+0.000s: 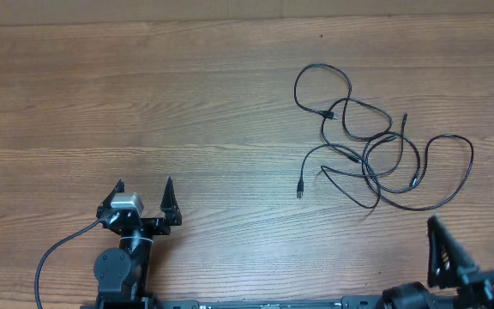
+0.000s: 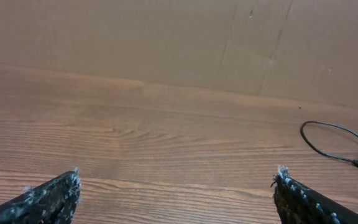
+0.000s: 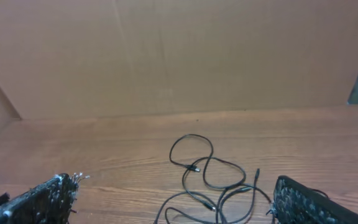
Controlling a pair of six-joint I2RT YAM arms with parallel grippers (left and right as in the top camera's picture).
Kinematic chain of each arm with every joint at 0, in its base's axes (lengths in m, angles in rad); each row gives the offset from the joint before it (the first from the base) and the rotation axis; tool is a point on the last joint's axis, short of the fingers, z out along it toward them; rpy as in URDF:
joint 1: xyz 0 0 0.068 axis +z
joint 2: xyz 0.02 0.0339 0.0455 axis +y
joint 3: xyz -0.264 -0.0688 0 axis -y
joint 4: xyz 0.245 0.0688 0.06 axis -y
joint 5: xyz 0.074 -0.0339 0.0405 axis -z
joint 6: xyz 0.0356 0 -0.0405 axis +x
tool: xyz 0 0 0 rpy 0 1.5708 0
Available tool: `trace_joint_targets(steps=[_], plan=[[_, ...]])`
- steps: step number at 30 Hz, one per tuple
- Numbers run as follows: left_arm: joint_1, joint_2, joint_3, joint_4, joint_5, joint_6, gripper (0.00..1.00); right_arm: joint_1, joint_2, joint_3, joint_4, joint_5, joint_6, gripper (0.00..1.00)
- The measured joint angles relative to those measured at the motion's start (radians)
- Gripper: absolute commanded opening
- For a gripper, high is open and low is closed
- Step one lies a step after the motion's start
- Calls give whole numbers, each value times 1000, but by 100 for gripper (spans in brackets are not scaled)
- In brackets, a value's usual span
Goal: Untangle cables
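Cables [image 1: 369, 156] overlap (crossings unclear), right end effector [image 1: 470, 220] cropped.

The left hand [image 1: 144, 184] is matte black, with two tapering, blade-shaped fingers [image 1: 168, 196] that narrow to sharp points. Behind them a small silver-grey rectangular block [image 1: 127, 202] sits on a black bracket, and further back is a round black joint housing [image 1: 114, 266]. A thick black wire [image 1: 67, 239] leaves the side of that arm in a smooth curve. The right hand [image 1: 470, 219] is the same black, with long triangular fingers [image 1: 444, 249]. Seen from the wrist cameras, the rough black finger pads [image 2: 303, 200] are ribbed and bumpy, dusted with whitish fuzz along their edges and tips.
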Motion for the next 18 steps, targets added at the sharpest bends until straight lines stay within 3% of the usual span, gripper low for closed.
trace_joint_targets(steps=[9, 18], plan=[[0, 0, 0, 0, 0, 0, 100, -69, -172, -296, 206, -28, 0, 100], [0, 0, 0, 0, 0, 0, 100, -81, -351, -679, 679, -57, 0, 100]])
